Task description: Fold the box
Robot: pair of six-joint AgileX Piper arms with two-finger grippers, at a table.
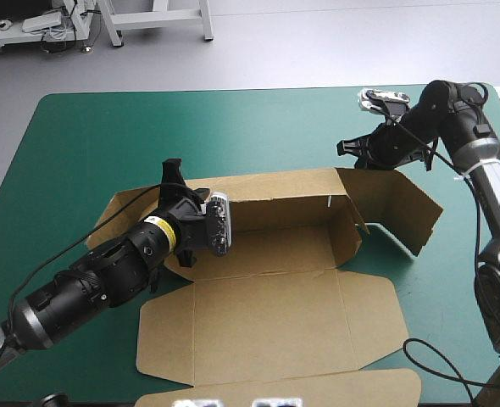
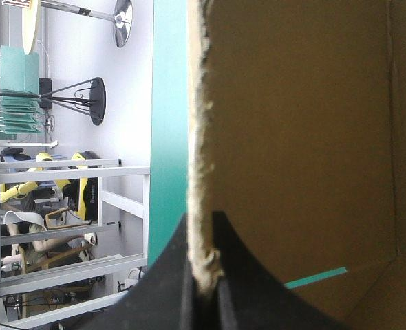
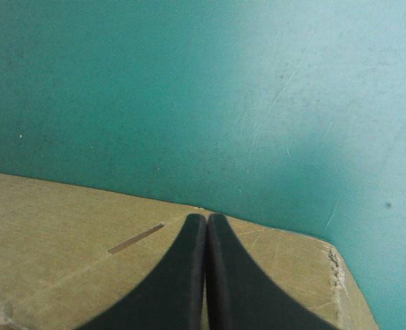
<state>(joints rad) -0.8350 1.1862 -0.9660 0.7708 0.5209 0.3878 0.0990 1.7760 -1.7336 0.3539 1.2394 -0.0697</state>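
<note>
The brown box (image 1: 267, 322) lies mid-table as a cut sheet, its long back wall (image 1: 275, 199) raised and the lid panel flat toward the near edge. A side flap (image 1: 398, 208) angles out at the right end. My left gripper (image 1: 175, 174) is at the wall's left end. In the left wrist view it (image 2: 204, 265) is shut on the board's rough edge (image 2: 197, 137). My right gripper (image 1: 349, 151) hovers just behind the wall's right top corner. In the right wrist view it (image 3: 206, 218) is shut, its tips over the edge of a board panel (image 3: 65, 261).
Bare teal-green cover (image 1: 106, 136) stretches behind and to the left of the box, and also shows ahead of the right gripper (image 3: 189, 89). The small pale camera mount on my right gripper shows near the table's far right edge.
</note>
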